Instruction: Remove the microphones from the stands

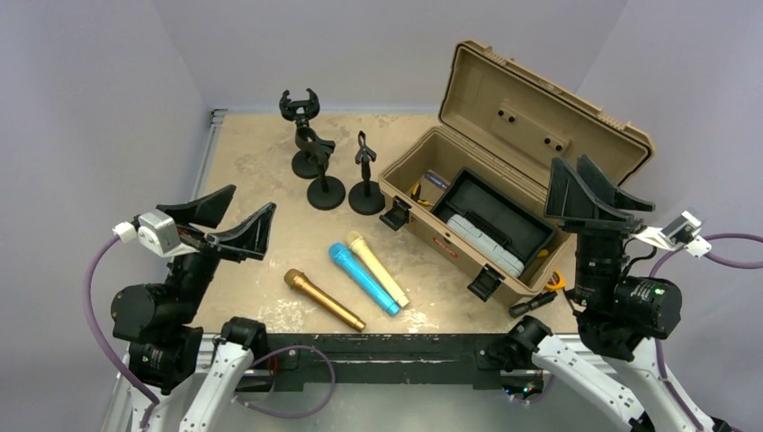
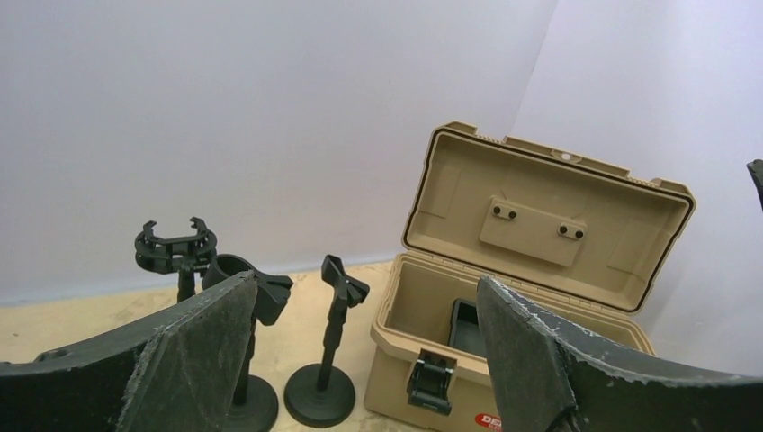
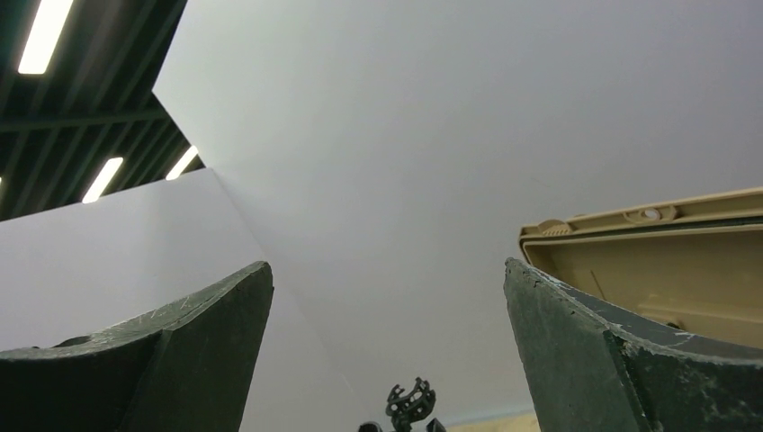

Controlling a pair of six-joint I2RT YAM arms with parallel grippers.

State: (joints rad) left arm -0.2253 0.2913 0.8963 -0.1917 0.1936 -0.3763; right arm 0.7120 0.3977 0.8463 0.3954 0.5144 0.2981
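Black stands (image 1: 326, 192): three upright. Microphones (image 1: 363, 278): three lying on table (image 1: 261, 162).

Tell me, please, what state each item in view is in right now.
Back microphone stand: upright, clip empty.
Middle microphone stand: upright, clip empty.
Right microphone stand: upright, clip empty.
Bronze microphone: lying flat, off the stands.
Blue microphone: lying flat, off the stands.
Cream microphone: lying flat, off the stands.
Tan toolbox: lid open, latches undone.
Left gripper: open, empty.
Right gripper: open, empty.
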